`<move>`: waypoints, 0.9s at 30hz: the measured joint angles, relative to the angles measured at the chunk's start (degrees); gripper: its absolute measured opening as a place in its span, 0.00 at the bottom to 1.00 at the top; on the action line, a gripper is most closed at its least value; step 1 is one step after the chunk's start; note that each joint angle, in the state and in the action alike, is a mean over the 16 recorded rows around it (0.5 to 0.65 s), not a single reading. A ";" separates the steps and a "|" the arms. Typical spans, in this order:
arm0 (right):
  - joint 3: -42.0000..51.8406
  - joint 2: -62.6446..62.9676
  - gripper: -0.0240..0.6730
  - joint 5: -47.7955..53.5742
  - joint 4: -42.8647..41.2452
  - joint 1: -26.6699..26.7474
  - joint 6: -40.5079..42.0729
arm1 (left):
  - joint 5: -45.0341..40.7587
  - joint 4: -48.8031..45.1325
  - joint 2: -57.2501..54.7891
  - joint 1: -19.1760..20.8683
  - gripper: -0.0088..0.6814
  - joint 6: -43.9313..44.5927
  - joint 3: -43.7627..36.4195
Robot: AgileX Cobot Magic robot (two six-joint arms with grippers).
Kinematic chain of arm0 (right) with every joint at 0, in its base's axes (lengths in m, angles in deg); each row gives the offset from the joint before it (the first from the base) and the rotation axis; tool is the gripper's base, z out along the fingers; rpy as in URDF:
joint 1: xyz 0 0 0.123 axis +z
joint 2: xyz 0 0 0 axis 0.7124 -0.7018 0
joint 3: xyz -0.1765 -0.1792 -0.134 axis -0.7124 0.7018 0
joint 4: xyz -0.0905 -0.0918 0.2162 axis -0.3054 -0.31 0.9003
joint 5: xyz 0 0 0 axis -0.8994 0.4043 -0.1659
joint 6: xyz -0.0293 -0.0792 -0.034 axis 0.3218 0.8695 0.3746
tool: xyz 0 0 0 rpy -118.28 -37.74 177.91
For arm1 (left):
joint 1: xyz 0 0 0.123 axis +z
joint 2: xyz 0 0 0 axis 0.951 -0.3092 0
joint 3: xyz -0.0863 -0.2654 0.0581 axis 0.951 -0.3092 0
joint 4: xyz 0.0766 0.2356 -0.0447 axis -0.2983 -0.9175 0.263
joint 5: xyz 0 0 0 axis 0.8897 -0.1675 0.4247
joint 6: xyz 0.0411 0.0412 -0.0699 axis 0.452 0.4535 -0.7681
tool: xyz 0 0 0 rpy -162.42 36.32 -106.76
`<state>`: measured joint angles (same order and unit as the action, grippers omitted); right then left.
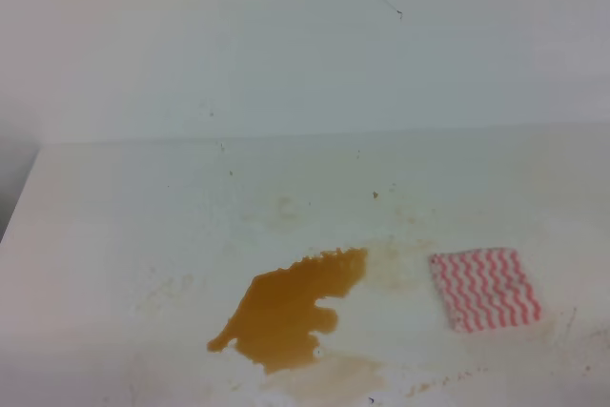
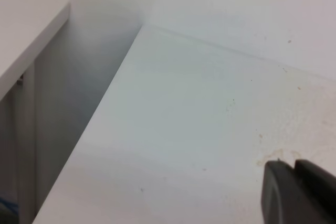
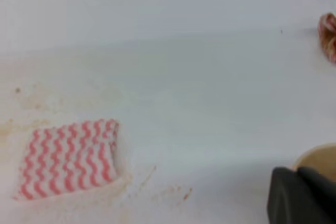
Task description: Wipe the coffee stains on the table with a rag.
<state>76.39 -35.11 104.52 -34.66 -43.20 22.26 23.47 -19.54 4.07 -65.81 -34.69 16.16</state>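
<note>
The coffee stains point(image 1: 291, 307) are an amber-brown puddle at the front middle of the white table point(image 1: 114, 235), with paler tan smears below and to its right. The rag point(image 1: 484, 289), a square cloth with red-and-white zigzag stripes, lies flat just right of the puddle, apart from it. It also shows in the right wrist view point(image 3: 68, 158), low at the left. Neither gripper shows in the high view. My left gripper point(image 2: 294, 167) hangs over bare table near the left edge, fingers together. My right gripper point(image 3: 298, 172) is right of the rag, fingers together and empty.
The table's left edge point(image 2: 100, 114) drops to a gap beside another white surface point(image 2: 26, 24). A white wall point(image 1: 305, 45) stands behind the table. A second red-and-white item point(image 3: 328, 35) lies at the far right, and a tan round rim point(image 3: 320, 158) is beside my right gripper.
</note>
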 joint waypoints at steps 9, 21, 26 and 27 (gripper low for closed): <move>0.25 0.00 0.03 -15.51 -0.28 0.00 -0.06 | -0.06 0.00 -0.09 0.00 0.01 0.00 0.11; -4.33 0.00 0.03 -33.73 -6.12 0.00 -4.18 | -0.06 0.00 -0.09 0.00 0.01 0.00 0.11; -11.65 -0.38 0.03 -31.55 -12.08 0.04 -8.44 | -0.06 0.00 -0.09 0.00 0.01 0.00 0.11; -13.43 -0.66 0.03 -30.28 -13.26 0.09 -9.35 | -0.06 0.00 -0.09 0.00 0.01 0.00 0.11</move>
<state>62.96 -35.77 74.25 -47.92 -43.11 12.91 23.40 -19.54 3.98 -65.81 -34.69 16.27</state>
